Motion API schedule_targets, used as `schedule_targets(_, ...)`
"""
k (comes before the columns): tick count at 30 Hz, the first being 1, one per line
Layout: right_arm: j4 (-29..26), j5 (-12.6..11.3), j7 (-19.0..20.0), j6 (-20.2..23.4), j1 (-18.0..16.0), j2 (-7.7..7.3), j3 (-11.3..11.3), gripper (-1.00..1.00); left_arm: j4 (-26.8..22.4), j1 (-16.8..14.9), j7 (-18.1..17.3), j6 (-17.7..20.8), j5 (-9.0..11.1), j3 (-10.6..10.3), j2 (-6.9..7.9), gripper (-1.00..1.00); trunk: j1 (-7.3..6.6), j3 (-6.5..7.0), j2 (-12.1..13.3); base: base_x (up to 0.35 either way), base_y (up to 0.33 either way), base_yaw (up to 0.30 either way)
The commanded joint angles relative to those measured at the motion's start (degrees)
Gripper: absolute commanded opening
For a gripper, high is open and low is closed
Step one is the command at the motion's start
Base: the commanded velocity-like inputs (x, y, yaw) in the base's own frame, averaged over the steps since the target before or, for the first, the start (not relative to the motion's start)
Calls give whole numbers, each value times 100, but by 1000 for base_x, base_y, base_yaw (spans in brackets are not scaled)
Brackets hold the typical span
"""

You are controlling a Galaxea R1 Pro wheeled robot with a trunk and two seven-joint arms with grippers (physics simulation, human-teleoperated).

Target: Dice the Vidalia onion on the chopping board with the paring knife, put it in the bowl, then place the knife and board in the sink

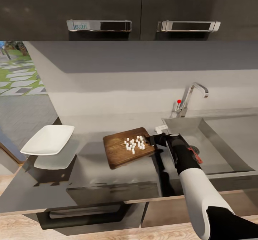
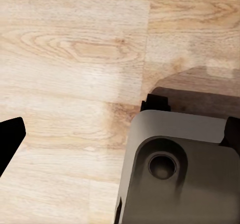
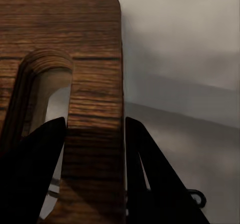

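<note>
Soft, even, slightly blurry render; mirror-glossy countertop, faint shadows under the cabinets.

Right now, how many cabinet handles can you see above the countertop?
2. The left handle is on the left upper cabinet door; the right handle is on the right door, above the sink.

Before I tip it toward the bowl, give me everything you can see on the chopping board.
The chopping board is a dark-brown wooden rectangle with rounded corners, visible grain and a slot handle. It appears to rest on the glossy countertop, between the white bowl and the sink, turned at an angle. White diced onion pieces sit clustered near its sink-side end. The right pincer grips that end, one finger through the slot.
</note>
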Motion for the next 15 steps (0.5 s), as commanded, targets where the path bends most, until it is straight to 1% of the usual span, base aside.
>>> schedule_targets(1,29,45,53,23,-2,17,-29,-100,24,-10,0,-39,48,-50,-2,100,1,-7,-4,0,0,0)
schedule_targets(15,33,62,35,21,0,17,-37,-100,24,-11,0,-39,48,-54,-2,100,1,-7,-4,0,0,0)
